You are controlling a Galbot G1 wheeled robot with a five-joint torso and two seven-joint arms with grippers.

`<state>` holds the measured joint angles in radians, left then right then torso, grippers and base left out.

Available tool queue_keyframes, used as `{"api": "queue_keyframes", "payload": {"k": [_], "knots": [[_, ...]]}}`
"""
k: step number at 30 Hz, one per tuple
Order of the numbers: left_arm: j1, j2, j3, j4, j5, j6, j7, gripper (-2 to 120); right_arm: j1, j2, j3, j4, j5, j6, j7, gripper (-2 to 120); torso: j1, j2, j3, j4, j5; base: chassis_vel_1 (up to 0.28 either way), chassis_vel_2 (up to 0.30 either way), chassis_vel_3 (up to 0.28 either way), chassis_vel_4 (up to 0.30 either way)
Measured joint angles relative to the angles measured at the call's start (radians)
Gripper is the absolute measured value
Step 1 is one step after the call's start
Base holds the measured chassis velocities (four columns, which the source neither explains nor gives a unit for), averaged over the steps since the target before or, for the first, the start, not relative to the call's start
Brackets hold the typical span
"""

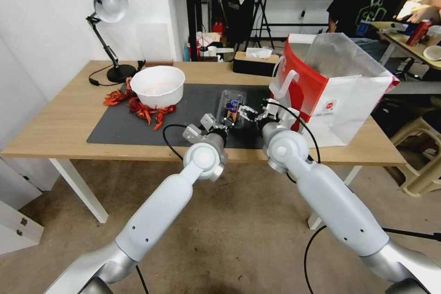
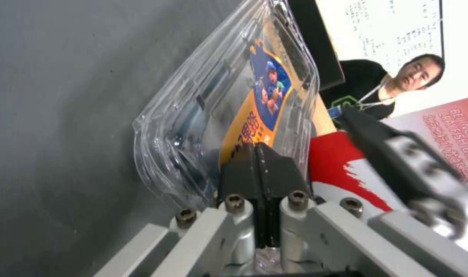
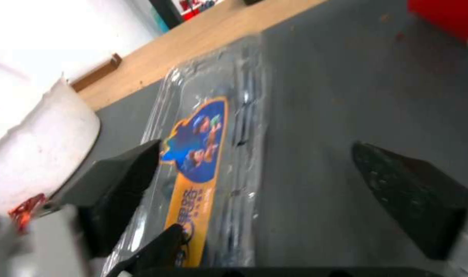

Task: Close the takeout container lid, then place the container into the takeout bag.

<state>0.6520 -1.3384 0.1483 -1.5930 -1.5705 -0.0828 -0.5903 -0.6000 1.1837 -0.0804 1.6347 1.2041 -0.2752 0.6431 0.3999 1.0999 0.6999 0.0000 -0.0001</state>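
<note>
Left wrist view shows your left gripper (image 2: pixel 255 154) pinched tight on the near edge of the lid (image 2: pixel 244 96), blue-yellow label up, the takeout container (image 1: pixel 231 106) lying on the dark mat (image 1: pixel 193 101) between the white bowl (image 1: pixel 157 85) and the takeout bag (image 1: pixel 330 87). Your right gripper (image 3: pixel 254 173) hovers above it with jaws spread wide. Keep the pinch steady and press down evenly until the rim seems seated, so nothing skids toward the bag.
</note>
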Motion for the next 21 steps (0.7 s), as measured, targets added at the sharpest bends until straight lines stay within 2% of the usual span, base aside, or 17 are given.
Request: {"api": "queue_keyframes", "payload": {"k": [2,5,6,8,10,13,16,18,19,21], "knots": [[0.000,0.000,0.000,0.000,0.000,0.000,0.000,0,0.002,0.004,-0.002,-0.006,0.000,-0.001,-0.001,88,0.000,0.000,0.000,0.0001,0.0001,0.000,0.000,0.000,0.000],[-0.003,0.001,0.001,0.000,0.002,-0.001,0.000,0,0.013,0.021,-0.009,-0.032,-0.004,-0.003,-0.005,75,0.000,0.000,0.000,0.0000,0.0001,0.000,0.000,0.000,0.000],[-0.003,0.001,0.001,0.000,0.002,-0.001,0.000,0,0.013,0.021,-0.009,-0.032,-0.004,-0.003,-0.005,75,0.000,0.000,0.000,0.0000,0.0001,0.000,0.000,0.000,0.000],[-0.005,0.001,0.002,0.000,0.003,-0.001,0.000,0,0.019,0.031,-0.013,-0.049,-0.007,-0.005,-0.008,61,0.000,0.000,0.000,0.0001,0.0000,0.000,0.000,0.000,0.000],[-0.006,0.001,0.002,0.000,0.004,-0.002,0.000,0,0.021,0.034,-0.014,-0.057,-0.009,-0.006,-0.009,59,0.000,0.000,0.000,0.0001,0.0001,0.000,0.000,0.000,0.000],[-0.007,0.003,0.003,-0.003,0.004,-0.002,0.000,0,0.027,0.044,-0.018,-0.081,-0.016,-0.008,-0.018,43,0.000,0.000,0.000,0.0000,0.0001,0.000,0.000,0.000,0.000],[-0.008,0.004,0.003,-0.003,0.005,-0.002,0.000,0,0.027,0.047,-0.018,-0.086,-0.019,-0.009,-0.019,37,0.000,0.000,0.000,0.0000,0.0001,0.000,0.000,0.000,0.000],[-0.008,0.005,0.003,-0.006,0.007,-0.003,0.000,0,0.027,0.049,-0.018,-0.089,-0.023,-0.009,-0.022,25,0.000,0.000,0.000,0.0001,0.0001,0.000,0.000,0.000,0.000],[-0.008,0.005,0.003,-0.006,0.007,-0.003,0.000,0,0.027,0.049,-0.018,-0.089,-0.023,-0.009,-0.022,25,0.000,0.000,0.000,0.0001,0.0001,0.000,0.000,0.000,0.000],[-0.008,0.006,0.003,-0.007,0.009,-0.003,0.000,0,0.027,0.050,-0.019,-0.093,-0.025,-0.009,-0.024,17,0.000,0.000,0.000,0.0000,0.0000,0.000,0.000,0.000,0.000]]}}
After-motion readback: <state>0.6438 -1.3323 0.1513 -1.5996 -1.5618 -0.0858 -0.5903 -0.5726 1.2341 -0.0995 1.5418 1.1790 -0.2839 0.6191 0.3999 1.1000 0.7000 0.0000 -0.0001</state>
